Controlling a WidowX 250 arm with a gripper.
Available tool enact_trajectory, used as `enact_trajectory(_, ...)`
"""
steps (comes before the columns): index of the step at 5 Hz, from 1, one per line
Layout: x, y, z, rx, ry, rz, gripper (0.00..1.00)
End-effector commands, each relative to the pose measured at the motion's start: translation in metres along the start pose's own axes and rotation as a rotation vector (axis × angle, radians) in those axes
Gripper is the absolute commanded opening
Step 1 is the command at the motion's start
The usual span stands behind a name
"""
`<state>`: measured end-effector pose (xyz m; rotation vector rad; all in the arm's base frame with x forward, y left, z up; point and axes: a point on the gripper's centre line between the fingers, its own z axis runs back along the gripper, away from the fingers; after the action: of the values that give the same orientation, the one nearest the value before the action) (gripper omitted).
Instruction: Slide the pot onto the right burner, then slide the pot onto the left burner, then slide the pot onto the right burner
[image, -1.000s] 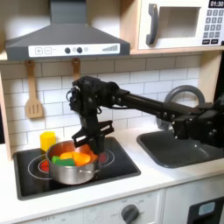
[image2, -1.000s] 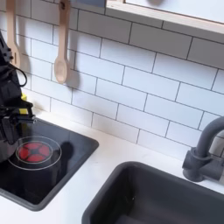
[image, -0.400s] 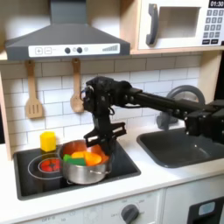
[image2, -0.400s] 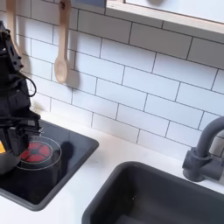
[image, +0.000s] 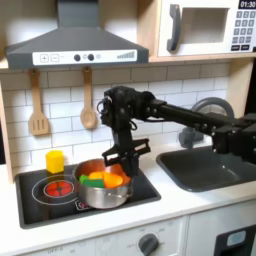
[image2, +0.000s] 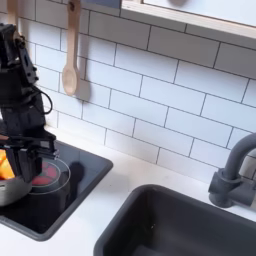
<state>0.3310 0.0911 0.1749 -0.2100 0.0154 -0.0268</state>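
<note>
While the black arm reaches down over the stove top, its pincer (image: 124, 156) sits at the right rim of the pot (image: 103, 189), with the pot directly below and slightly toward the first exterior view's left of it. The fingers appear to straddle or press on that rim, though the pictures are too coarse to tell whether they are clamped or merely parted around it. The pot holds orange, green and yellow toy food pieces and rests on the black stove top, covering only part of the right burner (image: 125, 192). To the first exterior view's left, the left burner (image: 55, 187) lies uncovered, just beside the pot. In the second exterior view the pincer (image2: 36, 146) hangs above a red ringed burner, with the pot (image2: 10, 186) at the second exterior view's left edge.
</note>
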Motion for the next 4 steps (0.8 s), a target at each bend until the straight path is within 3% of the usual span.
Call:
enact_trajectory(1, 0.004, -0.011, 0.001, -0.013, 0.011, -0.02, 0.0)
enact_trajectory(3, 0.007, -0.025, 0.006, -0.019, 0.014, -0.048, 0.0)
enact_trajectory(4, 0.009, -0.023, 0.004, -0.011, 0.013, -0.038, 0.0)
